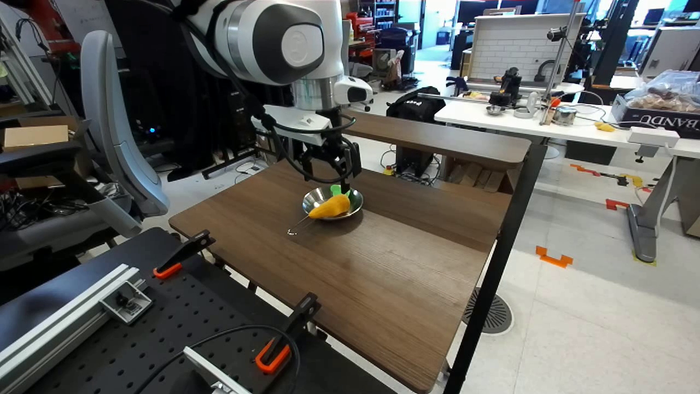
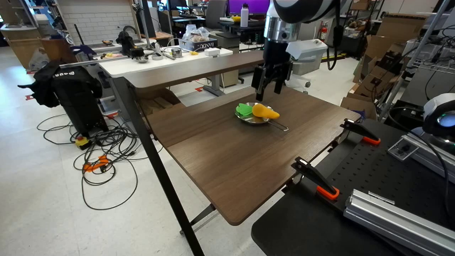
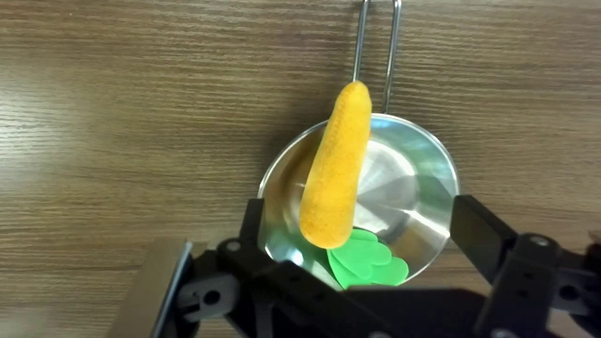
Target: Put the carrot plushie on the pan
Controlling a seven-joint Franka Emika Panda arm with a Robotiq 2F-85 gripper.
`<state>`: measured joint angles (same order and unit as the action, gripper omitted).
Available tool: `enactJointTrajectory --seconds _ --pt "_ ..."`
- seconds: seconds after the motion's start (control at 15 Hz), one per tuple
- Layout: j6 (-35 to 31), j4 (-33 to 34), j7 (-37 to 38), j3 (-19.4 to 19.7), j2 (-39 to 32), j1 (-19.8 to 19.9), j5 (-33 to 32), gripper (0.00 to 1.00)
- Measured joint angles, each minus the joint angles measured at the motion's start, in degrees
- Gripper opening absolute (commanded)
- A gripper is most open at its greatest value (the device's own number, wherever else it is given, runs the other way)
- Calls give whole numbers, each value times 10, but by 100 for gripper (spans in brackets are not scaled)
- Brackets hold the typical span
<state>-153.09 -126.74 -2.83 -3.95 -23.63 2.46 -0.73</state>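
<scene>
Carrot plushie [image 3: 335, 169], on pan [image 3: 389, 192], below gripper [image 2: 269, 94]

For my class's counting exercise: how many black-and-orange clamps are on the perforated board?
2. In an exterior view, the far clamp is toward the grey chair, the near clamp closer to the camera. More may be hidden beyond the frame.

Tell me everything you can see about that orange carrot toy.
The carrot plushie is yellow-orange, soft-looking and slightly fuzzy, tapering to a rounded tip, with flat, bright green leaves at its thick end. It lies on its side in the pan, tip jutting past the rim toward the handle and apparently propped there. The open end effector above isn't touching it.
</scene>
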Motion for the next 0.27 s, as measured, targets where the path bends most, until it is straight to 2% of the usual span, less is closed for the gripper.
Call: enactJointTrajectory --seconds 0.27 --pt "0 -19 0 -6 30 0 0 100"
